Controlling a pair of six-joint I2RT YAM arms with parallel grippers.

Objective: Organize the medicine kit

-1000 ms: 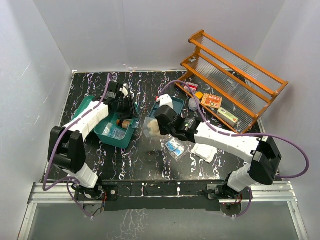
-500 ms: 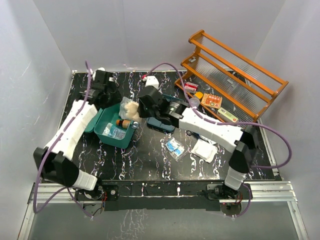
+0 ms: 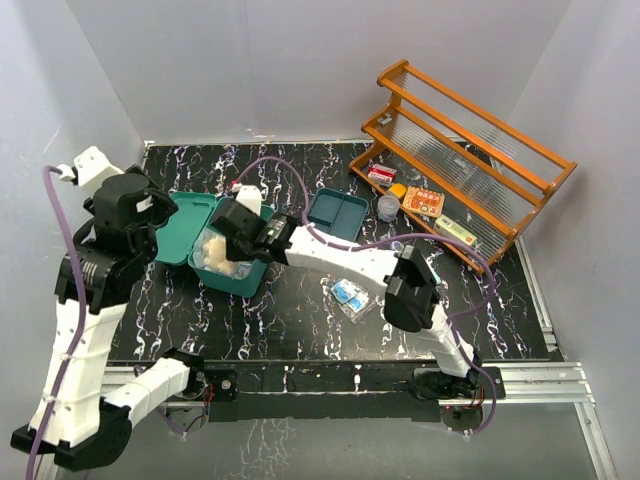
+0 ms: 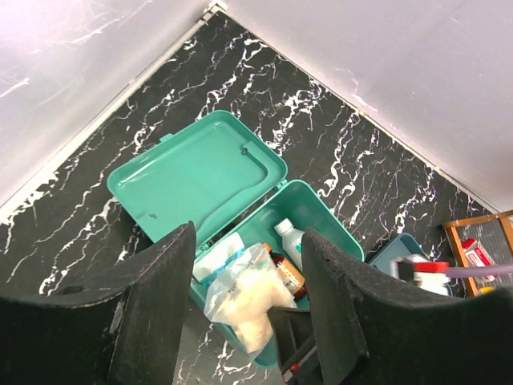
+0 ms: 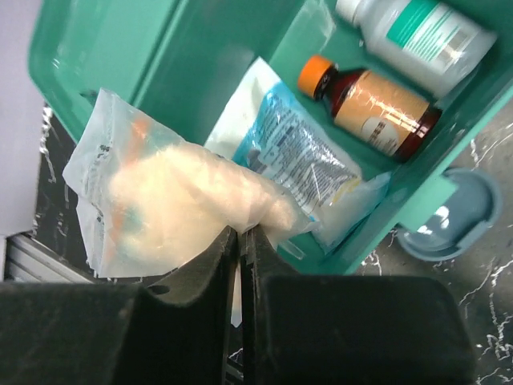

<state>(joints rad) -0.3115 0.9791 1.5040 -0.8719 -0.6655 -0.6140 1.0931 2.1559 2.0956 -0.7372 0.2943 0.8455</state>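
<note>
White walls (image 3: pixel 250 70) closed in a black tabletop (image 3: pixel 300 325) veined with white. The kit (image 3: pixel 236 283) sat on the left half of the tabletop, open. Its long axis ran from the near edge toward the far wall, slightly skewed. Its lid (image 3: pixel 180 228) lay flat to the left and its latch (image 5: pixel 445 212) faced right, toward the tray (image 3: pixel 338 212).

The right claw (image 5: pixel 240 241) was clenched on the edge of one clear bag (image 5: pixel 160 200) of pale, cotton-like stuff, holding it over the near end of the kit. Whether the bag touched the contents could not be told. The left claw (image 4: pixel 248 241) hung high above the kit with its fingers partly open, grasping nothing.

Inside the kit lay two bottles side by side: one white bottle (image 5: pixel 417 32) with a teal label and one brown bottle (image 5: pixel 369 104) with an orange cap and a pale label. Beside them was one sachet (image 5: pixel 296 160) printed in blue. The writing on all three was too blurred to read.

One blue tray stood right of the kit, apart from it. One clear packet (image 3: pixel 350 294) with blue-and-white contents lay nearer the arms. One orange rack (image 3: pixel 470 140) stood in the far right corner. At its foot were one red box (image 3: pixel 380 174), one orange box (image 3: pixel 425 201) and one white-and-green box (image 3: pixel 455 231), their print too small to make out.
</note>
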